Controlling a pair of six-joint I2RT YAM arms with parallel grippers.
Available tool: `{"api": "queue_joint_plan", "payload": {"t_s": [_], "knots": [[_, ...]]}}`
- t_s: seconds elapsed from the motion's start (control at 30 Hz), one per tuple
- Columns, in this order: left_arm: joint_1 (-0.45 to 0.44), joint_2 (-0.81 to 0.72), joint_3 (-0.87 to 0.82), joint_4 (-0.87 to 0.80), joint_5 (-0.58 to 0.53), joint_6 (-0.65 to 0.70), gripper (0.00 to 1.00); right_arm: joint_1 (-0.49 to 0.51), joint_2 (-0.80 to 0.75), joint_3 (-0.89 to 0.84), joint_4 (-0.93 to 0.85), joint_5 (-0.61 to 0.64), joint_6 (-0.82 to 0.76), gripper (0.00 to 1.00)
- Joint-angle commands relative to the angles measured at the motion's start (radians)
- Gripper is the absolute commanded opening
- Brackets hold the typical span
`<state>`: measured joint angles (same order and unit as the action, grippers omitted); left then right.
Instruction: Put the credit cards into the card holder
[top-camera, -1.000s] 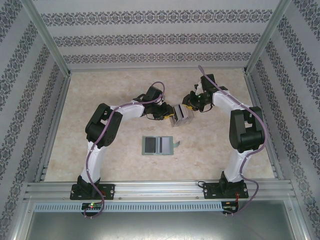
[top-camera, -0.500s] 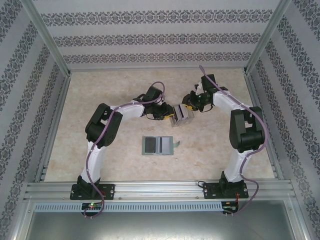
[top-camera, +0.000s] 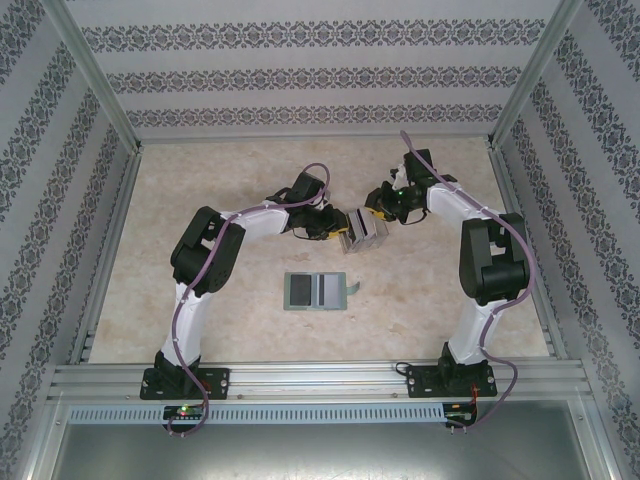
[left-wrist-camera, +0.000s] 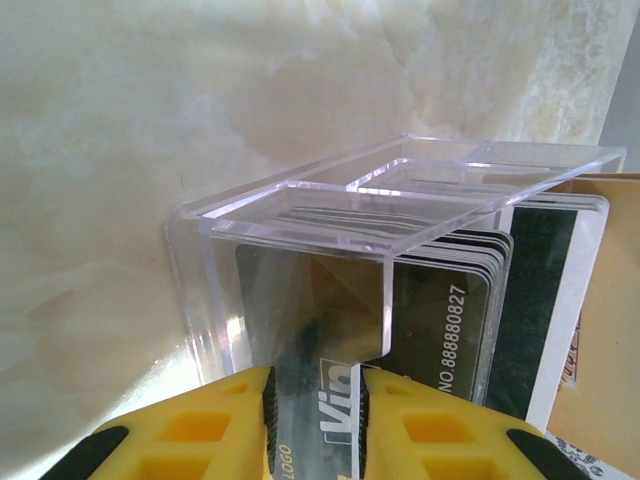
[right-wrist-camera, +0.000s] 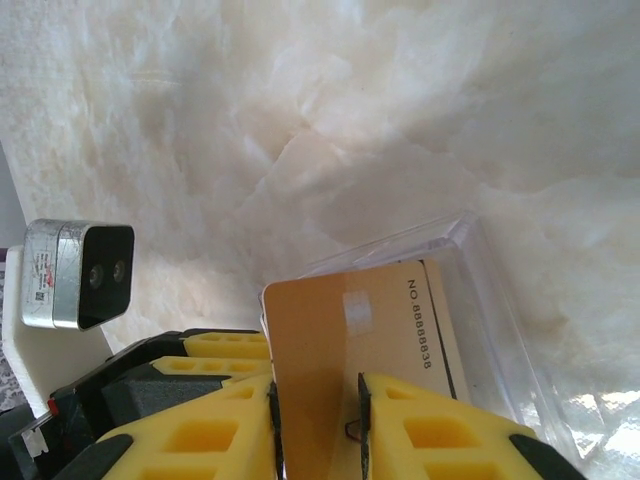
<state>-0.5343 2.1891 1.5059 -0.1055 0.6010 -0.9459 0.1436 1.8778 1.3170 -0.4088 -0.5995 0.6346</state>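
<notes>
A clear plastic box (top-camera: 362, 230) stands between the two arms on the middle of the table, with the credit cards standing in it. In the left wrist view my left gripper (left-wrist-camera: 315, 400) is part open at the near end of the box (left-wrist-camera: 300, 200), over a dark card (left-wrist-camera: 440, 310). A tan card (right-wrist-camera: 350, 330) sticks out of the box (right-wrist-camera: 480, 290), and my right gripper (right-wrist-camera: 315, 420) is part open at it. The sage-green card holder (top-camera: 315, 291) lies open and flat on the table, nearer the arm bases, its grey pockets facing up. Left gripper (top-camera: 340, 232) and right gripper (top-camera: 378, 215) face each other.
A small grey tab (top-camera: 355, 288) lies at the card holder's right edge. Aluminium frame rails (top-camera: 300, 375) run along the near edge and up the sides. The left arm's yellow fingers (right-wrist-camera: 220, 345) and its wrist camera (right-wrist-camera: 75, 272) sit close beside my right gripper.
</notes>
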Motion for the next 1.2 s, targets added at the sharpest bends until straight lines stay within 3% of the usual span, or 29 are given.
{"api": "queue_joint_plan", "payload": {"t_s": [0.0, 0.77, 0.83, 1.17], "knots": [[0.003, 0.050, 0.015, -0.040, 0.011, 0.016, 0.27, 0.007, -0.025, -0.016, 0.028, -0.086, 0.029, 0.25], [0.004, 0.046, 0.009, -0.035, 0.014, 0.015, 0.27, -0.007, -0.055, -0.041, 0.050, -0.089, 0.047, 0.16], [0.004, 0.046, 0.007, -0.036, 0.015, 0.015, 0.27, -0.009, -0.057, -0.042, 0.047, -0.083, 0.041, 0.12], [0.004, 0.038, 0.000, -0.036, 0.014, 0.018, 0.27, -0.016, -0.056, -0.033, -0.011, 0.004, -0.038, 0.11]]}}
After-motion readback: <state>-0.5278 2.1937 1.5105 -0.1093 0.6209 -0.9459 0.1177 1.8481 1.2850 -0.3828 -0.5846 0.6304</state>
